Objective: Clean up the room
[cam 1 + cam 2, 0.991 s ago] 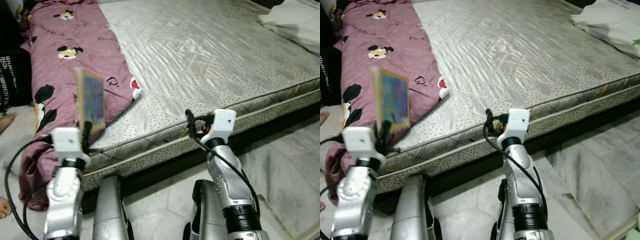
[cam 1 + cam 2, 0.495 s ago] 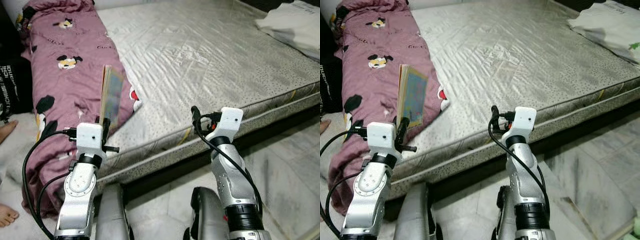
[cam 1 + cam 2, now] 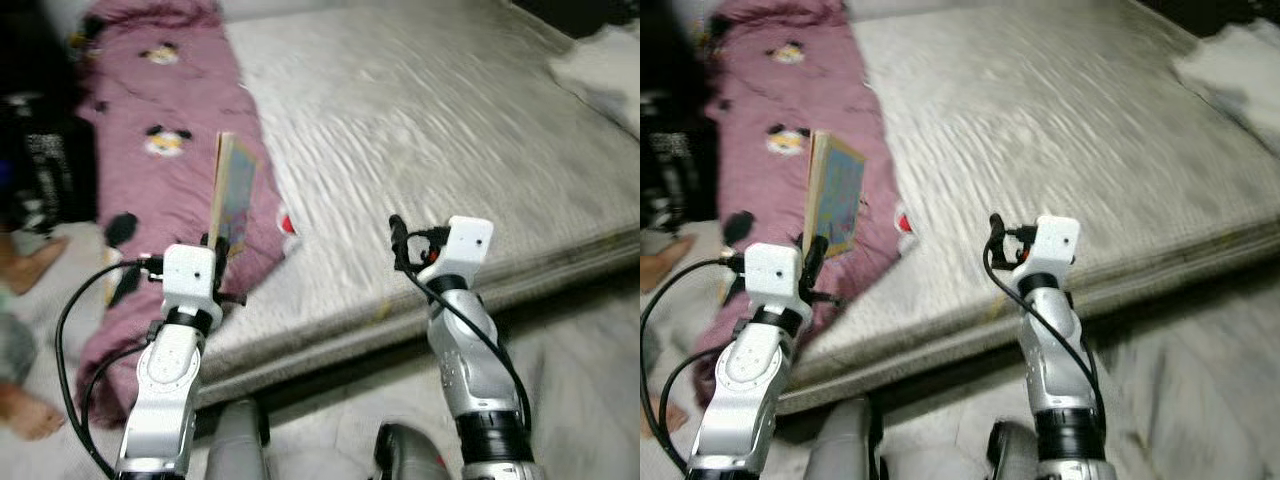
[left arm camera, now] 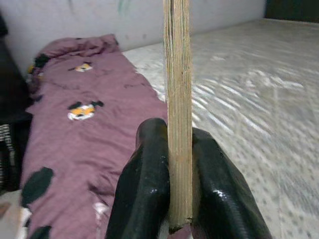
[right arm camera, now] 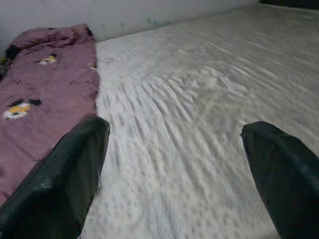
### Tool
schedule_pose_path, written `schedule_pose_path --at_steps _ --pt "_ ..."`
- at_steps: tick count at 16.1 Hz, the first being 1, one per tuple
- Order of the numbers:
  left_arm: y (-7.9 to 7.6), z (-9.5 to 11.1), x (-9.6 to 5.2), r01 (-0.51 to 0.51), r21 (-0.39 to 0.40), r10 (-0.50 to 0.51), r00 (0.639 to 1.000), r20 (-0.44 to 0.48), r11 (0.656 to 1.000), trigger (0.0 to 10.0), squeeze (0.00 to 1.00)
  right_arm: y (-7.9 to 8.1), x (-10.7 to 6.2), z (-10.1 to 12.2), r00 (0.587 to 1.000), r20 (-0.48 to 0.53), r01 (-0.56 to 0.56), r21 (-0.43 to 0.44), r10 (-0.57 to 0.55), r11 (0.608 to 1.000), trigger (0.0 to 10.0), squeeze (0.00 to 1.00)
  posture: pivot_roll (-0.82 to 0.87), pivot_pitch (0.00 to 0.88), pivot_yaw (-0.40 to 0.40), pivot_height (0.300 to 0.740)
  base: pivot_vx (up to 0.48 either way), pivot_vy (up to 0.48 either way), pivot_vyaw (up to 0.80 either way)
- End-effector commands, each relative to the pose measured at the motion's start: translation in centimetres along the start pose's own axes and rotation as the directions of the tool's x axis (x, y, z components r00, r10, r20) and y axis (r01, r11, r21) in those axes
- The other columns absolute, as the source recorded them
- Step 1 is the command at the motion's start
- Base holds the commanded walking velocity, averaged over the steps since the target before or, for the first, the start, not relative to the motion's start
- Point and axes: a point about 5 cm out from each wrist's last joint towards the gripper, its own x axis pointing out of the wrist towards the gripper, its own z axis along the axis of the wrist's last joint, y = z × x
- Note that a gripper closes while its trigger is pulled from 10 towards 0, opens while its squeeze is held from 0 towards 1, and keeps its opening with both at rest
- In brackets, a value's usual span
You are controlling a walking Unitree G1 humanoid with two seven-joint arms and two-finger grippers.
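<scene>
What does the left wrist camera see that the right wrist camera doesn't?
The left wrist view alone has the book edge-on, pinched upright between the left hand's two black fingers. The right wrist view alone has the right hand open with nothing between its fingers, which stand far apart over the grey mattress. Both views share the mattress and the purple cartoon blanket lying along one side of it.

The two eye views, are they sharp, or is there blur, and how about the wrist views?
Both eye views are smeared by motion: the mattress pattern is streaked and the pillow is soft. The left wrist view is sharp up close on the book held in the left gripper. The right wrist view shows slight blur on the mattress and dark, soft fingers of the right gripper.
</scene>
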Motion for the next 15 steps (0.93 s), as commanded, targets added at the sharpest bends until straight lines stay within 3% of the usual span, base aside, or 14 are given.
schedule_pose_path --at_steps 1,5,7,8,15 --pt "0.0 1.0 0.2 -0.021 0.015 0.02 0.999 0.05 1.0 10.0 0.0 0.2 0.1 0.4 1.0 0.009 -0.006 -0.003 0.006 1.0 10.0 0.0 0.08 0.0 -0.002 0.74 0.0 0.0 0.0" --pt "-0.4 0.9 0.5 -0.014 -0.003 0.014 0.999 0.036 1.0 10.0 0.0 -0.3 0.4 0.6 1.0 0.015 0.016 -0.02 -0.016 1.0 10.0 0.0 0.08 0.0 0.002 0.74 0.0 0.0 0.0" --pt "-0.9 0.7 0.7 -0.016 -0.12 0.015 1.0 -0.007 0.993 10.0 0.0 -0.5 0.2 0.1 1.0 0.005 0.028 -0.032 -0.027 0.999 10.0 0.0 0.08 0.0 0.004 0.74 0.0 0.0 0.0" --pt "-1.0 0.7 0.7 0.012 -0.132 -0.011 1.0 0.004 0.991 10.0 0.0 -0.5 0.2 0.1 1.0 0.003 0.029 -0.034 -0.029 0.999 10.0 0.0 0.08 0.0 0.005 0.74 0.0 0.0 0.0" --pt "-1.3 0.3 0.8 0.036 -0.125 -0.037 0.999 -0.006 0.991 10.0 0.0 -1.2 0.2 -0.3 0.998 -0.004 0.057 -0.085 -0.057 0.995 10.0 0.0 0.07 0.0 0.008 0.74 0.0 0.0 0.0"
